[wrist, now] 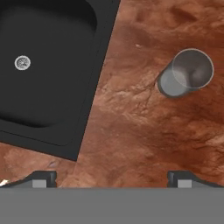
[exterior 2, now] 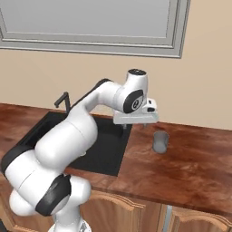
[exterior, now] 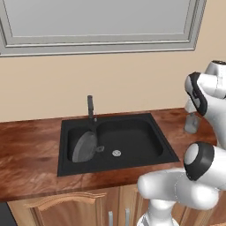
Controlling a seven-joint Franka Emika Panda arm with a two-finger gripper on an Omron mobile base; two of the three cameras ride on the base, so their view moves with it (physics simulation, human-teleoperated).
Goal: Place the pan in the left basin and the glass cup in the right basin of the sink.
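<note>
Figure: approach to the second object. The sink point(exterior: 115, 140) lay beside and below my claw point(exterior 2: 136, 124), toward the arm's base. Its right basin point(wrist: 43, 65), marked by the silver drain point(wrist: 22, 62), was bare. The left basin point(exterior: 81, 143), further from the claw, already held the pan point(exterior: 84, 147), leaning on its edge against the basin wall. I judged that half of the task done. The wooden counter point(wrist: 144, 122) sat directly under the claw. The glass cup point(wrist: 186, 72) stood upright on that counter, on the side of the claw away from the sink and ahead of the fingertips, untouched. The claw hung above the counter with its jaws spread wide and nothing between them. To do this step well, I judged that I should centre the claw over the cup's rim, descend straight so the fingers straddled the wall, and close gently, since a thin tumbler tips easily.
</note>
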